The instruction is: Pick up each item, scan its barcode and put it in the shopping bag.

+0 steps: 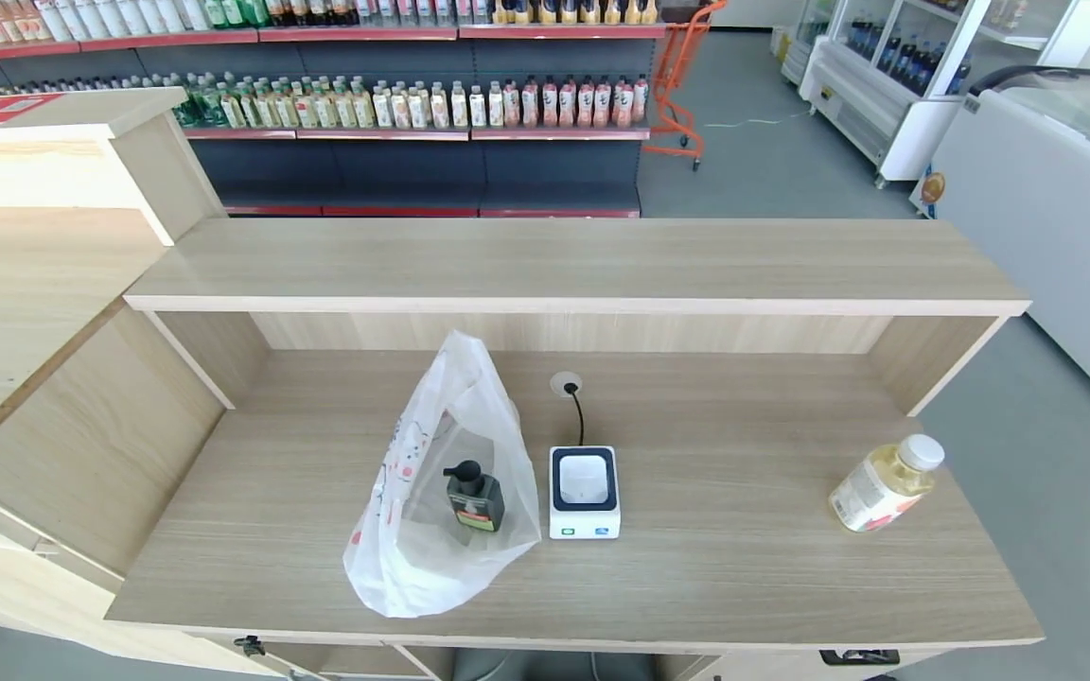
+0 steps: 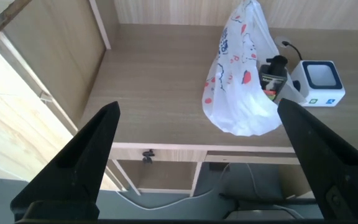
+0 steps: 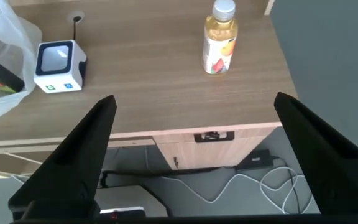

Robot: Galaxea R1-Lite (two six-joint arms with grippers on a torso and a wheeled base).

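Observation:
A white plastic shopping bag [image 1: 431, 492] stands open on the wooden counter, left of centre, with a dark pump bottle [image 1: 475, 497] inside it. Just to its right sits the white barcode scanner [image 1: 584, 490], its cable running to a hole behind. A bottle of yellow liquid with a white cap [image 1: 884, 483] stands near the counter's right end. My left gripper [image 2: 197, 162] is open, held off the counter's front edge, short of the bag [image 2: 238, 81]. My right gripper [image 3: 194, 162] is open too, held out in front of the front edge, with the yellow bottle [image 3: 219, 38] and scanner [image 3: 59, 65] beyond it.
A raised shelf [image 1: 573, 265] runs along the back of the counter [image 1: 753, 567], with side walls at both ends. A taller wooden unit [image 1: 25, 284] stands to the left. Store shelves of drinks and fridges lie far behind.

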